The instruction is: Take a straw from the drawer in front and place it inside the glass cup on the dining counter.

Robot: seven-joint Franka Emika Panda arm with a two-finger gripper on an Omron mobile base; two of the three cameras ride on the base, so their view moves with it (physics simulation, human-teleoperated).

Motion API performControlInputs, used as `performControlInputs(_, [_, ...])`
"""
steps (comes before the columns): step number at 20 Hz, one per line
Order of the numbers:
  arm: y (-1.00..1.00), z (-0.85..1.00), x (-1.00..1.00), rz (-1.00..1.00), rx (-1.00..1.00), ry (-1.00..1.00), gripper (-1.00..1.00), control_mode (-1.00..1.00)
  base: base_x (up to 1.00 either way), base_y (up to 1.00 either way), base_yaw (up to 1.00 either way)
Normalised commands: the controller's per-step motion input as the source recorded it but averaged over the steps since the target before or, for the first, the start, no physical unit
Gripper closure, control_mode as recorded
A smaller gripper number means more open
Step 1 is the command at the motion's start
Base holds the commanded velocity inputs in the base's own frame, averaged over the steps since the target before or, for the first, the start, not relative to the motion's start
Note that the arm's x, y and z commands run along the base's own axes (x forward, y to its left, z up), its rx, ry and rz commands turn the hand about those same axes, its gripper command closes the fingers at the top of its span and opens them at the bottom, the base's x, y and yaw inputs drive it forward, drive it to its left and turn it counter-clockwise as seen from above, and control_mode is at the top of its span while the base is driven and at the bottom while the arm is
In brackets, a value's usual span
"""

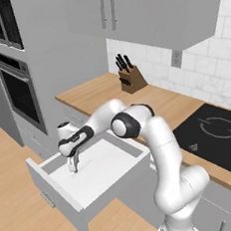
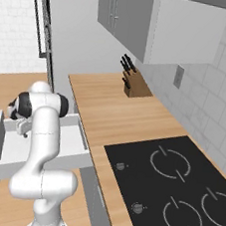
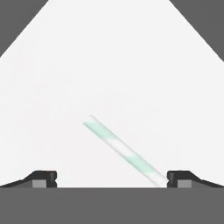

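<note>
Light grey box drawer [image 1: 89, 182] w/ white inside is pulled open. Gripper [image 3: 112, 179] hangs low inside it, jaws wide, nothing held. Pale green-and-white striped straw [image 3: 124, 152] lies flat on drawer floor btwn them, not yet grasped. Pickup & cup drop-off remain.

My gripper [image 1: 72, 165] hangs inside the pulled-out, wide light-grey box drawer [image 1: 55, 191], jaws spread, above a pale green-and-white striped straw [image 3: 124, 151] lying on the drawer floor. Behind the drawer runs the light-wood counter [image 1: 97, 91]; a wooden knife block [image 1: 132, 79] stands at its back, the flat black cooktop [image 1: 221, 132] to the right.
</note>
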Motion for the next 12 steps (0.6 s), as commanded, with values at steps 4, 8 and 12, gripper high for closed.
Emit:
performControlInputs(4, [-0.10, -0.07, 0.00, 0.14, 0.01, 0.00, -1.00, -1.00, 0.00, 0.00, 0.00])
performControlInputs(8, [0.00, -0.12, 0.00, 0.17, 0.09, 0.00, -1.00, -1.00, 0.00, 0.00, 0.00])
performControlInputs(12, [0.00, -0.15, 0.00, 0.14, 0.10, 0.00, -1.00, -1.00, 0.00, 0.00, 0.00])
